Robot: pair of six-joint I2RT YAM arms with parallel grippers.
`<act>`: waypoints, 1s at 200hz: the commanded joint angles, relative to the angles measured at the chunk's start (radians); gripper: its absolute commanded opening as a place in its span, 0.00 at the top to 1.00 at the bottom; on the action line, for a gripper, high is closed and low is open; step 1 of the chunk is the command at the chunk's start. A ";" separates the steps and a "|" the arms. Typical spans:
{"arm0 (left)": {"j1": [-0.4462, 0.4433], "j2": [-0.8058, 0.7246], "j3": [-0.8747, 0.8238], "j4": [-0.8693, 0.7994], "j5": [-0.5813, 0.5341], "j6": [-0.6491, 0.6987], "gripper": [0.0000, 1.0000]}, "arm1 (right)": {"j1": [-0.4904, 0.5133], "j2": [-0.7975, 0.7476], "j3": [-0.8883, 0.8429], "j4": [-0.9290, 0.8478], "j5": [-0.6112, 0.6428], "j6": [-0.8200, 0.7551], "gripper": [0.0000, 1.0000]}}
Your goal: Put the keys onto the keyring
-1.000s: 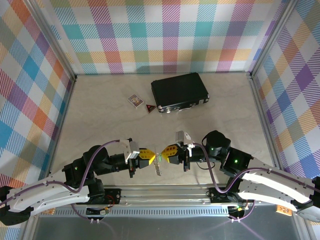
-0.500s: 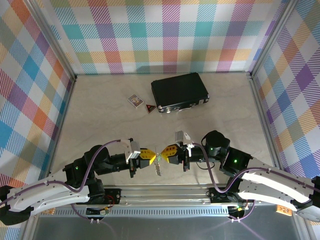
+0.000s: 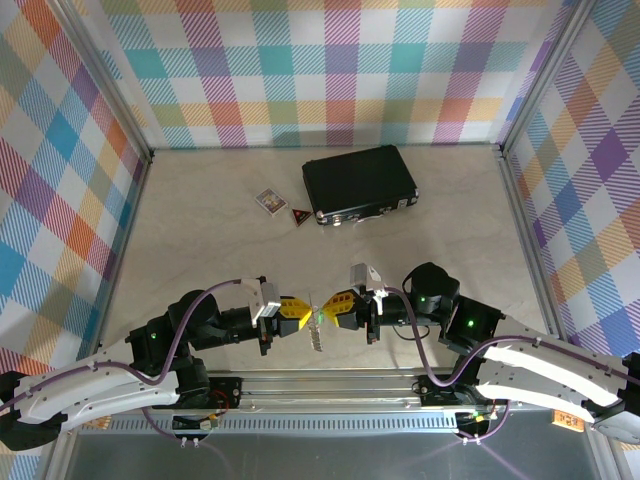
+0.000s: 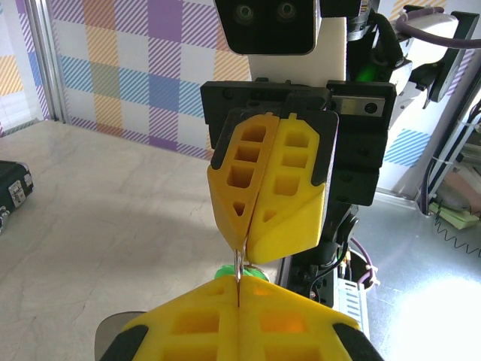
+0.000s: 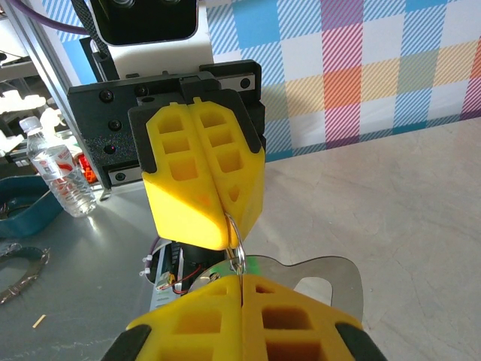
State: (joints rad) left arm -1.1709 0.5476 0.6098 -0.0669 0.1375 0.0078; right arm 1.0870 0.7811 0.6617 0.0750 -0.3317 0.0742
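The left claw (image 3: pixel 303 314) and right claw (image 3: pixel 333 305) stay clenched on the keyring (image 5: pixel 236 239) wire beside the green key (image 4: pixel 224 271), unmoved, so threading looks unfinished.

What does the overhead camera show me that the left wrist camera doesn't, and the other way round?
Overhead: the patterned card box and red triangular tag beside the black case. Left wrist: the thin wire loop pinched between the left claw and the right claw, with the key's green head beside it. Both: the black case and the two shut claws, tip to tip.
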 commanded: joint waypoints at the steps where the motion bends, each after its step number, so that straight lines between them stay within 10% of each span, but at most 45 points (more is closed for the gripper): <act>1: -0.007 -0.011 -0.010 0.067 0.011 -0.007 1.00 | 0.004 -0.020 -0.015 0.034 0.016 0.000 1.00; 200: -0.006 -0.012 -0.010 0.065 0.008 -0.007 1.00 | 0.004 -0.010 -0.017 0.053 -0.036 0.007 1.00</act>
State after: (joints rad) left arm -1.1709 0.5449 0.6044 -0.0669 0.1379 0.0078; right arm 1.0870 0.7769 0.6502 0.0830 -0.3416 0.0742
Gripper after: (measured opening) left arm 0.050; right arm 0.051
